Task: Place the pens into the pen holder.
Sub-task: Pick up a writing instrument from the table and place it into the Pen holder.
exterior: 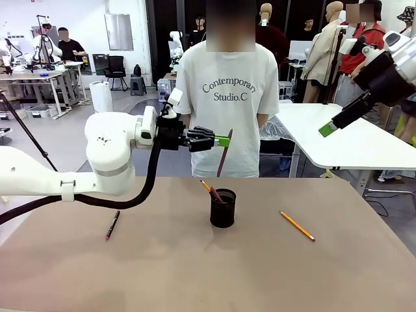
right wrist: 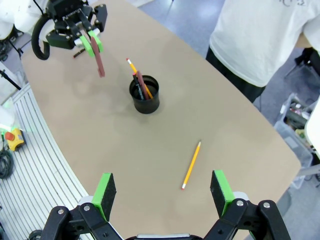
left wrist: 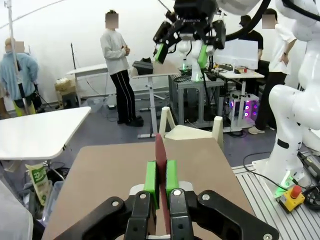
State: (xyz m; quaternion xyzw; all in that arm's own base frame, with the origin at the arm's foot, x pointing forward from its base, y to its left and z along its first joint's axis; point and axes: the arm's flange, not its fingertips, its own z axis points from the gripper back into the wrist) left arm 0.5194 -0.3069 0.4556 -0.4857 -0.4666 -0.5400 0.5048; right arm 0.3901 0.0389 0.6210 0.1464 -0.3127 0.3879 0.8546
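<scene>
My left gripper [exterior: 225,140] is shut on a reddish-brown pen [exterior: 223,161] that hangs down, above and slightly behind the pen holder [exterior: 223,208]. In the left wrist view the pen [left wrist: 160,152] stands pinched between the green pads [left wrist: 150,178]. The black mesh pen holder [right wrist: 145,95] has a yellow pencil [right wrist: 132,66] and a reddish pen sticking out of it. Another yellow pencil [exterior: 297,225] lies on the table to the holder's right. A black pen with red ends [exterior: 112,225] lies on the left. My right gripper [right wrist: 163,187] is open, high at the right [exterior: 328,129].
A person in a white T-shirt [exterior: 227,97] stands at the far edge of the brown table [exterior: 195,273], hands behind the back. A white table [exterior: 351,136] stands behind on the right.
</scene>
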